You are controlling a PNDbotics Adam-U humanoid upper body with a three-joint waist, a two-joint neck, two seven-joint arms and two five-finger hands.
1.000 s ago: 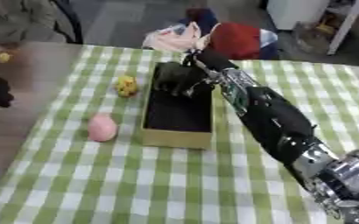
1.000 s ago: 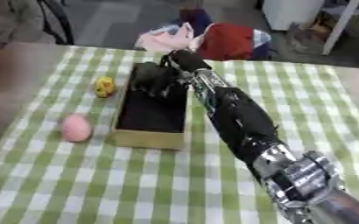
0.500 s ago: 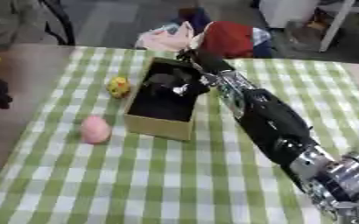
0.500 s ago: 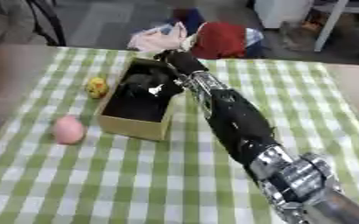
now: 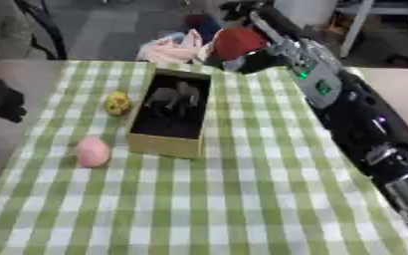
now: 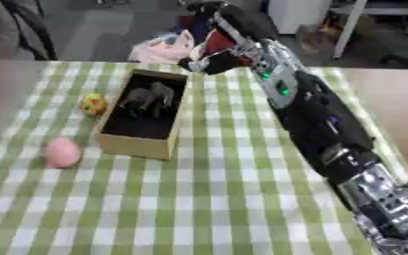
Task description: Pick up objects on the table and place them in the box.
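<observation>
Green-checked cloth is covering the table (image 5: pixel 242 199). An open box (image 5: pixel 159 144) is holding a grey toy animal (image 5: pixel 174 97); a yellow ball (image 5: pixel 117 102) and pink egg-shaped object (image 5: pixel 92 150) are lying beside it. Right hand (image 6: pixel 209 62) is hovering beyond the box; finger state cannot be determined.

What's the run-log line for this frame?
box: grey toy animal inside | right robot hand: raised past box's far end | pink ball, yellow ball: on cloth, left of box

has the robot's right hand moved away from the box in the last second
Yes. The right hand was over the box beside the grey toy; it has lifted back beyond the box's far right corner.
</observation>
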